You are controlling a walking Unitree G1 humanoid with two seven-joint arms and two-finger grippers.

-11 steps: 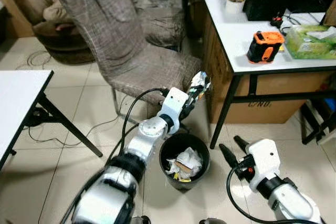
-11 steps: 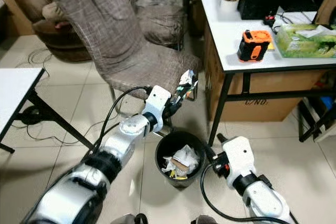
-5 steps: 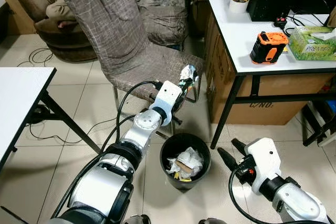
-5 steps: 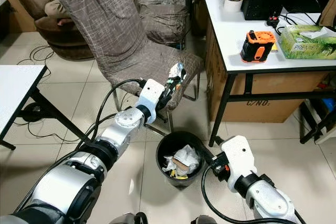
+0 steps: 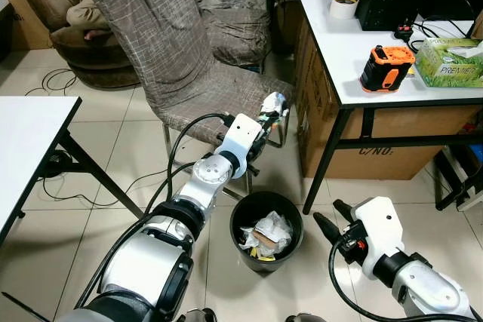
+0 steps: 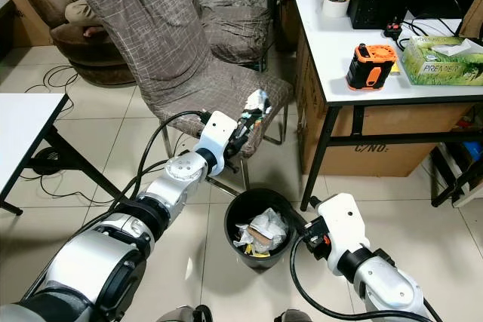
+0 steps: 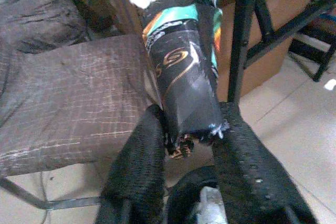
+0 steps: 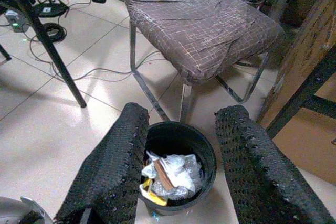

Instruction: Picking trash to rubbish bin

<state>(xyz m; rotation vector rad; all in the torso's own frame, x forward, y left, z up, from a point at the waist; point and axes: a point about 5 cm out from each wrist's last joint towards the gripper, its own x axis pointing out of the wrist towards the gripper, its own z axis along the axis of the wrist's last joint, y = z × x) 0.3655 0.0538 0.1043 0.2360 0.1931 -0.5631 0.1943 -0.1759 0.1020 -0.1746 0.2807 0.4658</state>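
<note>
Black foil with a teal and orange print is what the left gripper (image 5: 266, 122) is pinching: a crumpled snack wrapper (image 5: 272, 104), held in the air just above the front edge of the grey fabric chair (image 5: 219, 96). In the left eye view the black rubbish bin (image 5: 264, 230) is standing on the tiled floor below and a little nearer to the robot, already holding crumpled paper. The step in hand seems to be the carrying of the wrapper to the bin. The next move, I think, calls for bringing the gripper down and back until it is hanging over the bin's mouth, and only then letting go.

In the right eye view the right gripper (image 6: 299, 225) is waiting low beside the bin's rim. The white desk (image 6: 362, 73), with an orange and black device (image 6: 364, 65) that is perhaps a tape measure and a tissue box (image 6: 441, 62) on it, is standing to the right.

In the left wrist view both fingers (image 7: 139, 156) are closing firmly on the wrapper's lower end.

In the right wrist view the fingers (image 8: 113, 166) are standing wide apart with the bin between them, holding nothing. The chair's metal leg (image 8: 185, 100) and the desk's black leg are standing near the bin and could hinder the descent.
</note>
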